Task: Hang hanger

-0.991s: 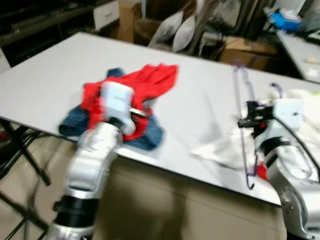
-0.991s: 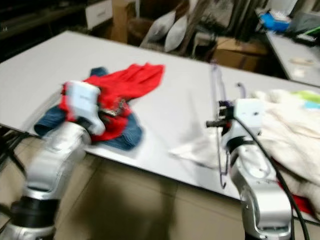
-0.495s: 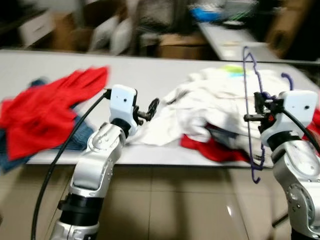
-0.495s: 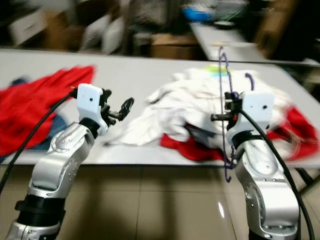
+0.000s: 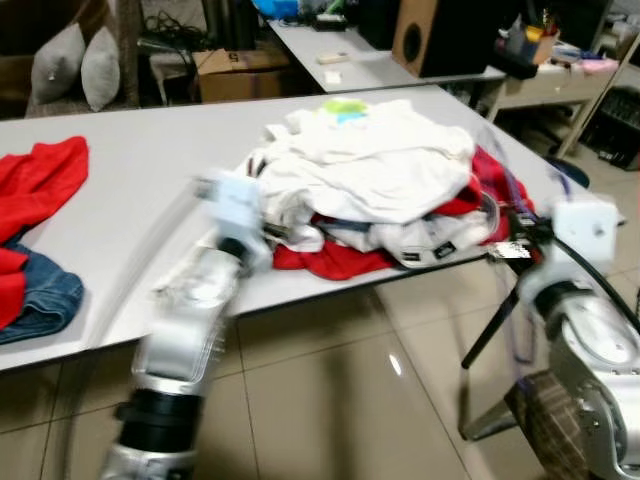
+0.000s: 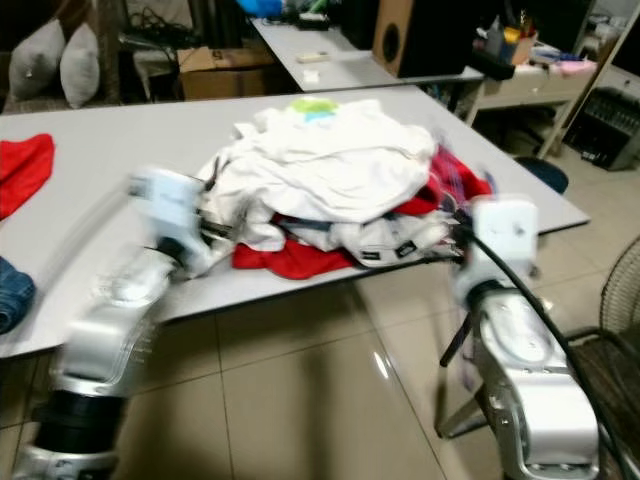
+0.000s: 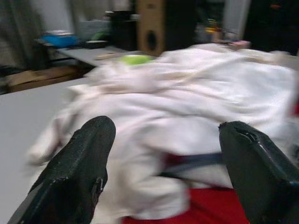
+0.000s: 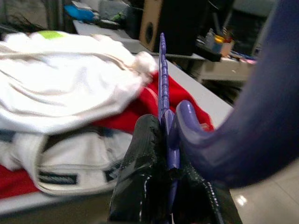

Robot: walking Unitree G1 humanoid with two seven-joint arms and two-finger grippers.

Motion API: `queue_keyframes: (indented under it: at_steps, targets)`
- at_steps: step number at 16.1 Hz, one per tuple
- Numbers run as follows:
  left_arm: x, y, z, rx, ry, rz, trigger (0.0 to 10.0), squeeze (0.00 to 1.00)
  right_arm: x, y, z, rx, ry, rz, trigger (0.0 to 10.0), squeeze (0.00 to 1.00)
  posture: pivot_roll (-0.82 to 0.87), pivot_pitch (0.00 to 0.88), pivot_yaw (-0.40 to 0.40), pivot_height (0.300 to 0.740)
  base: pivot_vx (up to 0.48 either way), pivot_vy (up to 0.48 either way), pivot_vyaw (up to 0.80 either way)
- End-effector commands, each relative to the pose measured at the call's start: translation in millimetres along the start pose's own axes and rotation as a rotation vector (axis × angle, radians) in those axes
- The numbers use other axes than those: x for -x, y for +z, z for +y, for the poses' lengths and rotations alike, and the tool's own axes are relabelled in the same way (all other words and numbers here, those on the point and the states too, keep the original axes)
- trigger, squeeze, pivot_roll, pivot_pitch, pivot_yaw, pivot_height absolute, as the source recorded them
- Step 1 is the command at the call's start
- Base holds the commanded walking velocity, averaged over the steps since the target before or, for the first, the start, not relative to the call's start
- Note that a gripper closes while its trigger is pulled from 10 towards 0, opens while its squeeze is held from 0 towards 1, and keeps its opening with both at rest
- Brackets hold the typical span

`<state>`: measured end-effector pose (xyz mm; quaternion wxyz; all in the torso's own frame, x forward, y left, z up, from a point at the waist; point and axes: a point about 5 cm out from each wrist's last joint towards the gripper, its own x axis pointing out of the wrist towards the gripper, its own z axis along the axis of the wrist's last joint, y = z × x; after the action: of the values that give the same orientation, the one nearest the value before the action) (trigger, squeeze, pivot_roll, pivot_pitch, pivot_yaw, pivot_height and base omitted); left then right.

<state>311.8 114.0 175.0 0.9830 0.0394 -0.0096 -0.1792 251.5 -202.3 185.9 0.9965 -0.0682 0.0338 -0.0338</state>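
Purple hanger point(image 8: 163, 88): clamped between the black fingers point(image 8: 140, 172) of the right gripper point(image 8: 170, 186); held upright past the table's right end, beside the clothes, blurred in the head views
Right gripper: jaws pressed together on the hanger's wire; raised at table-edge height off the near right corner
Left gripper point(image 7: 163, 172): jaws wide apart, nothing between; pointed at the white clothes, just short of them; arm blurred
Pile point(image 5: 375, 165): white clothes heaped over red ones on the right part of the table
Table point(image 5: 150, 200): white; red cloth point(image 5: 35, 185) and jeans point(image 5: 35, 305) at its left end, well apart from the pile
Floor point(image 5: 330, 400): glossy beige tile
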Motion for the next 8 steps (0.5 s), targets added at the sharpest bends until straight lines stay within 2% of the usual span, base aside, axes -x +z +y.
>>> queue_keyframes:
  at_steps: [1, 2, 6, 8]
  targets:
    - [3.3, -3, 9.9, -0.023, 0.03, 0.004, 10.0, 0.0, 0.6, 4, 5.4, 0.017, 0.033, -0.016, 10.0, 0.0, -0.02, 0.0, -0.04, 0.74, 0.0, 0.0, 0.0]
    - [3.5, -5, 8.5, -0.016, 0.025, -0.001, 10.0, 0.0, 1.4, -1, 5.9, 0.017, 0.045, 0.005, 10.0, 0.0, -0.03, 0.0, -0.039, 0.74, 0.0, 0.0, 0.0]
    - [-0.1, -5, 4.7, -0.001, 0.024, -0.004, 10.0, 0.0, 3.2, -14, 1.1, 0.05, 0.018, 0.044, 10.0, 0.0, -0.03, 0.0, -0.036, 0.74, 0.293, 0.0, 0.0]
    - [-0.9, -7, 5.6, 0.004, 0.029, -0.003, 10.0, 0.0, 6.2, -14, 1.5, 0.012, 0.041, 0.034, 10.0, 0.0, -0.03, 0.0, -0.035, 0.74, 0.302, 0.0, 0.0]
